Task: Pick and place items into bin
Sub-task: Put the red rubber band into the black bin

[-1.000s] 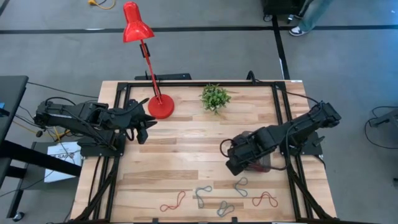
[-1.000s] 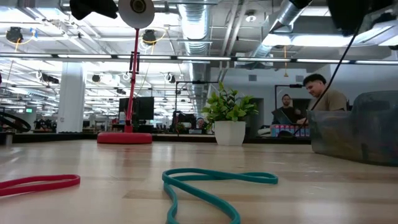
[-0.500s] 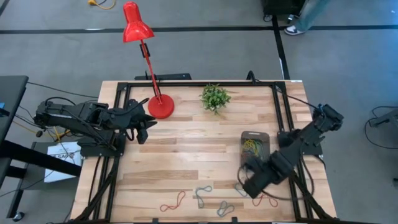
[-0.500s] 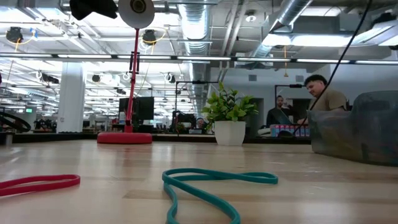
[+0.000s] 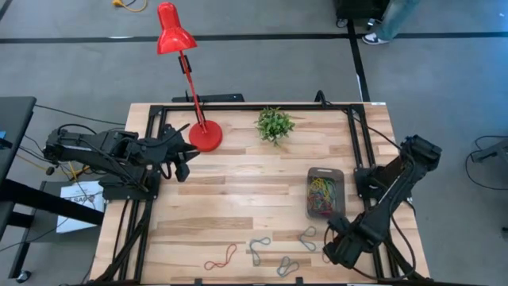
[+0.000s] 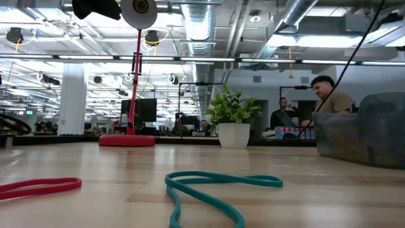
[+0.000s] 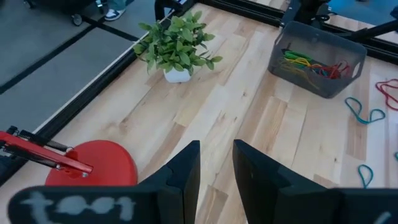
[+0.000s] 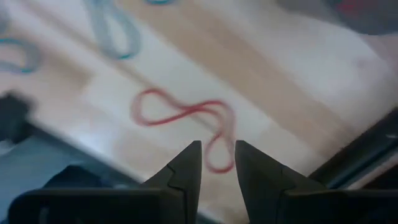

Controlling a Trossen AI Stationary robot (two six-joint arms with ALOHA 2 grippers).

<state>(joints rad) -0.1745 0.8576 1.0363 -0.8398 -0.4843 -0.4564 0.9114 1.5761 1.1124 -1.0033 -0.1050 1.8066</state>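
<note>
The tabletop (image 5: 238,199) is pale wood in butted planks with a visible grain, framed by black rails. On it stands the bin (image 5: 325,193) — a dark grey, see-through rectangular tub with rounded corners — near the right edge, holding a tangle of thin red, yellow and green loops (image 7: 308,64).

More loops lie loose along the front edge, each a slim twisted band. A red one (image 5: 221,257) lies towards the left, grey-blue ones (image 5: 259,249) in the middle, and one (image 5: 308,237) just in front of the bin. Another red loop (image 8: 186,121), a figure of eight, lies flat below the right pincer (image 8: 216,163). In the low view a teal loop (image 6: 212,190) curls on the wood.

The right pincer hovers at the front right corner, its dark fingers a narrow gap apart and holding nothing. The left pincer (image 7: 214,163) waits at the left side — fingers slightly parted, empty — near the glossy red lamp (image 5: 184,67). A small leafy plant (image 5: 275,125) in a white pot stands at the back. White lettering shows on the left pincer.
</note>
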